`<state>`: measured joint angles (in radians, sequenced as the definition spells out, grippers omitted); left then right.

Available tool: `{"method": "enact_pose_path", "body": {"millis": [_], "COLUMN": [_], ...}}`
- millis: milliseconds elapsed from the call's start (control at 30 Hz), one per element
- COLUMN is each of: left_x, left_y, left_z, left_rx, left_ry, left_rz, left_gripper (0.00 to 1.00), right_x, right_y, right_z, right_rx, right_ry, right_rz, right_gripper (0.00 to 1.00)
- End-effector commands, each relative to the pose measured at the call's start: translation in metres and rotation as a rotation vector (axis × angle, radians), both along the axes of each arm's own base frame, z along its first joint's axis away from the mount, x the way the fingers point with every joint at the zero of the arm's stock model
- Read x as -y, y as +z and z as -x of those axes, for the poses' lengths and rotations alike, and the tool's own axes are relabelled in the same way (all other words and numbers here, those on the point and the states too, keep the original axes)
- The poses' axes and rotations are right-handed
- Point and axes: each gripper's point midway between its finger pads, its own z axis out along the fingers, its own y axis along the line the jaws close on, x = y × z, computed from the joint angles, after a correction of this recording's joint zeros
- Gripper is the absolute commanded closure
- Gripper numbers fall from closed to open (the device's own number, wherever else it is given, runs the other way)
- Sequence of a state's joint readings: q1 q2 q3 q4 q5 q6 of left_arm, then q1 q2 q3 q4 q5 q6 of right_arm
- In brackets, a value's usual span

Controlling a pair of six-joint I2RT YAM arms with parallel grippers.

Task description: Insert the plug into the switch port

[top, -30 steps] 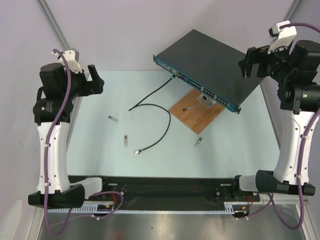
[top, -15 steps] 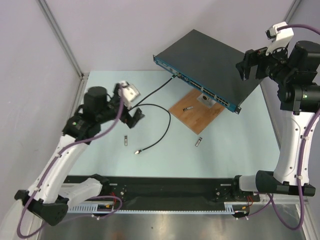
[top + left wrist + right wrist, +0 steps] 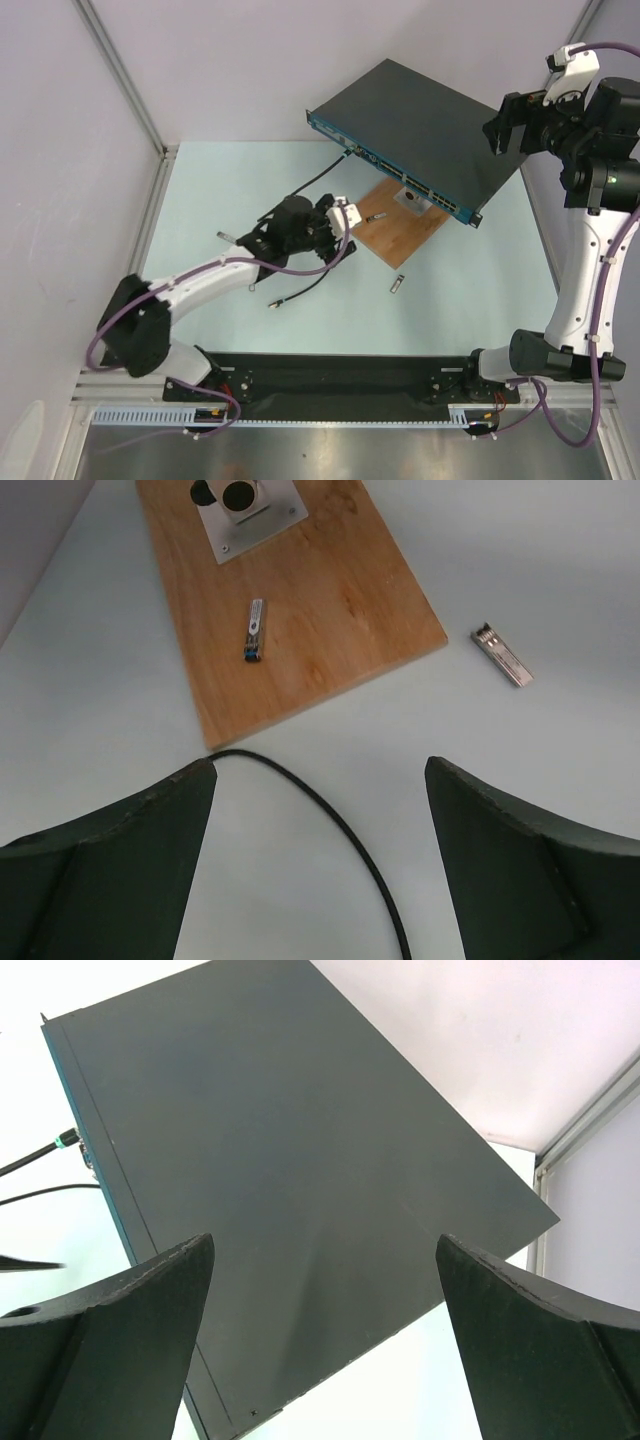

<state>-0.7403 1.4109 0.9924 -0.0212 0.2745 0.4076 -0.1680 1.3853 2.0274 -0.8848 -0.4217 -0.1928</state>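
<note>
The switch (image 3: 420, 115), black on top with a blue port face (image 3: 395, 178), stands tilted at the back right and fills the right wrist view (image 3: 300, 1160). A black cable (image 3: 310, 183) is plugged into its left end, and the cable's free metal plug (image 3: 275, 302) lies on the table. A small silver plug (image 3: 254, 630) with a blue tip lies on the wooden board (image 3: 300, 600). My left gripper (image 3: 320, 765) is open and empty, low over the cable's curve (image 3: 340, 830) just before the board's corner. My right gripper (image 3: 325, 1240) is open and empty, high above the switch's top.
The board (image 3: 395, 228) carries a grey metal plate (image 3: 250, 515) by the switch. More silver plugs lie on the table: one right of the board (image 3: 500, 655), also in the top view (image 3: 397, 284), and one at the left (image 3: 225, 237). Grey walls close off the left and back.
My left arm has swung from raised at the far left down and right to the table's middle, over the cable by the board. The right arm has barely moved.
</note>
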Motion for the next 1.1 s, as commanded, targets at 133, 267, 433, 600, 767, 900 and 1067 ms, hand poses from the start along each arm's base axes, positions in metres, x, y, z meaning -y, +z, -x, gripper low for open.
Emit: {"method": "enact_pose_path", "body": {"millis": [133,267,433,600,767,900,1067], "left_x": [0.059,0.073,0.077,0.080,0.088,0.089,0.092], "left_y": [-0.004,-0.023,-0.050,-0.070,-0.072,-0.089,-0.094], "left_z": [-0.056,-0.069,-0.085,-0.108,-0.121,-0.125,-0.137], "left_rx": [0.078,0.082,0.133,0.070,0.015,-0.034,-0.095], "left_ry": [0.045,0.015,0.003,0.025,0.022,0.039,0.073], "left_rz": [0.105,0.062,-0.013,-0.026,0.004,-0.003,-0.015], "left_gripper": [0.19,0.24,0.27,0.35,0.34,0.34,0.32], "right_x": [0.005,0.009,0.010,0.010,0.011,0.012,0.011], "right_y": [0.006,0.001,-0.005,-0.005,-0.004,-0.004,-0.006], "right_z": [-0.005,-0.006,-0.008,-0.008,-0.007,-0.007,-0.008], "right_rx": [0.021,0.009,-0.010,-0.011,-0.007,-0.010,-0.020], "right_ry": [-0.011,-0.021,-0.025,-0.025,-0.028,-0.030,-0.025], "right_rz": [-0.007,0.006,-0.001,-0.006,0.000,0.006,0.002], "right_gripper": [0.00,0.00,0.00,0.00,0.00,0.00,0.00]}}
